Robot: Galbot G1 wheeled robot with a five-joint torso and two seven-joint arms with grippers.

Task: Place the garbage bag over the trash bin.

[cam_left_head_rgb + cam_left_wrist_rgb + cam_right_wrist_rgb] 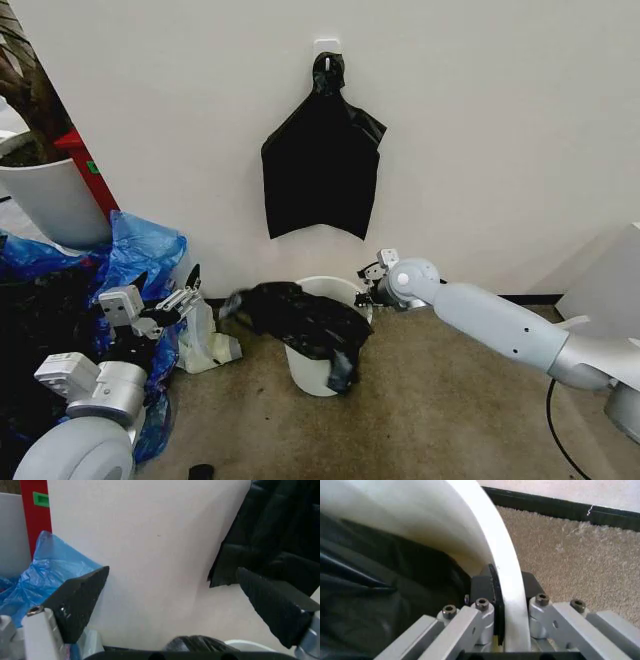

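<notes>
Down on the carpet [420, 420] by the wall, the trash bin [312, 372] stands upright with the garbage bag [300, 315] draped across its mouth, spilling over the front and left side and hiding most of the rim; only the back arc of the rim and the lower wall stay bare. The right gripper [372, 285] sits at the bin's right rim, and in the right wrist view its fingers [485, 588] are closed on the white rim [505, 573], one inside against the black plastic [380, 592], one outside; the fingertips themselves are hidden. The left gripper [185, 292] hangs left of the bin, jaws spread wide and holding nothing, beside blue bags [140, 245]. Another black bag [322, 170] hangs on the wall above.
</notes>
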